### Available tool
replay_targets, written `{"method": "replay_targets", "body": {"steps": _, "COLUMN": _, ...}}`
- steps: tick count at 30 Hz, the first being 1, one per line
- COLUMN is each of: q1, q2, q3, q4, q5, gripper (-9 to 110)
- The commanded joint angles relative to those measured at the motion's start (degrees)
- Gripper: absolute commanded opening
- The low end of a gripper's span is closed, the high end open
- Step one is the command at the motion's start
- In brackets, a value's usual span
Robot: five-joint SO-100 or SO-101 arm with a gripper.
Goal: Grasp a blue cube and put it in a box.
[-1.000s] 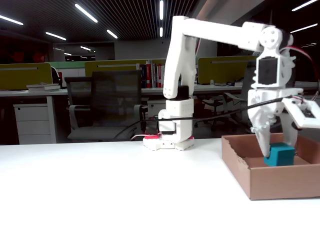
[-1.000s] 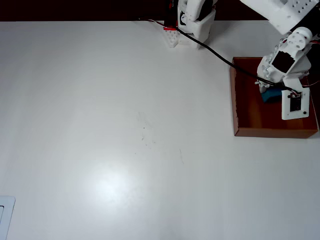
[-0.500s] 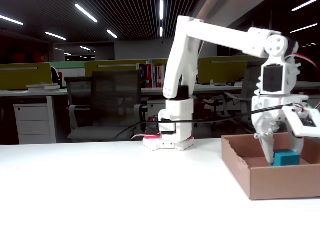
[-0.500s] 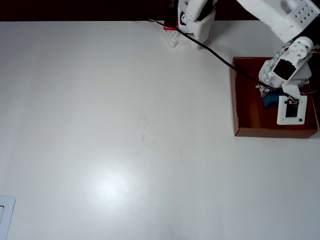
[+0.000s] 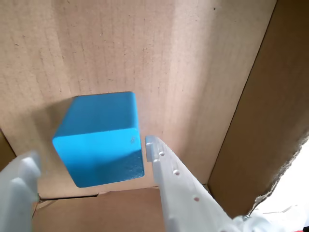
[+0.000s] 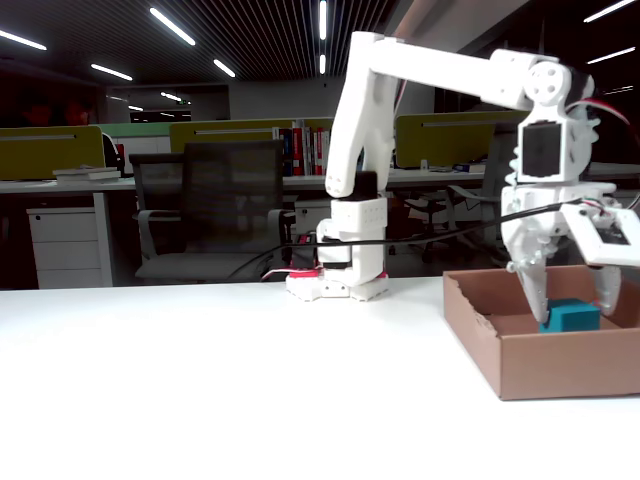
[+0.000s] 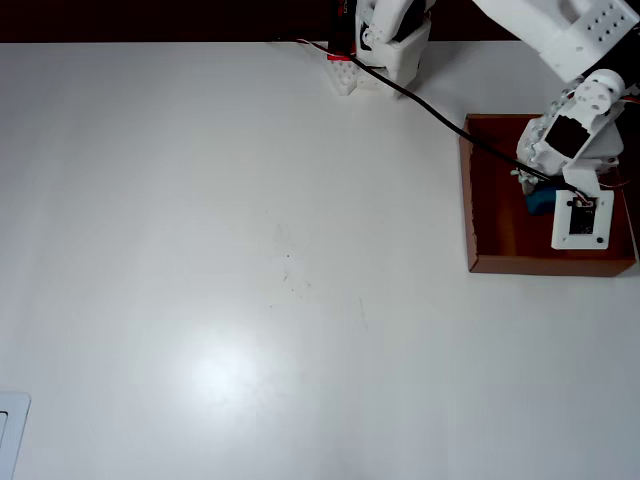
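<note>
The blue cube point(image 5: 99, 140) rests on the floor of the brown cardboard box point(image 5: 193, 67). In the wrist view my white gripper point(image 5: 91, 151) straddles it, open: the right finger sits right beside the cube's right edge and the left finger stands well apart from its left edge. In the fixed view the cube point(image 6: 570, 317) sits inside the box point(image 6: 560, 365) between the two spread fingers of the gripper point(image 6: 573, 310). In the overhead view only a sliver of the cube point(image 7: 540, 201) shows under the gripper point(image 7: 545, 195), in the box point(image 7: 468, 200).
The arm's base point(image 6: 338, 280) stands at the table's back edge, left of the box, with a black cable point(image 7: 440, 105) running to the wrist. The box's right wall point(image 5: 270, 125) rises close beside the right finger. The white tabletop point(image 7: 250, 250) spreads left of the box.
</note>
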Motion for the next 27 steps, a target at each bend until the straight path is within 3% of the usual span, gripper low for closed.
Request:
{"method": "replay_targets", "body": {"steps": 1, "q1": 0.09, "q2": 4.31, "q3": 0.0, "q4": 0.26, "q5": 0.18, "gripper": 33}}
{"method": "replay_targets", "body": {"steps": 27, "q1": 1.14, "q2": 19.25, "q3": 0.88, "q4": 7.21, "q5": -0.53, "gripper": 35}}
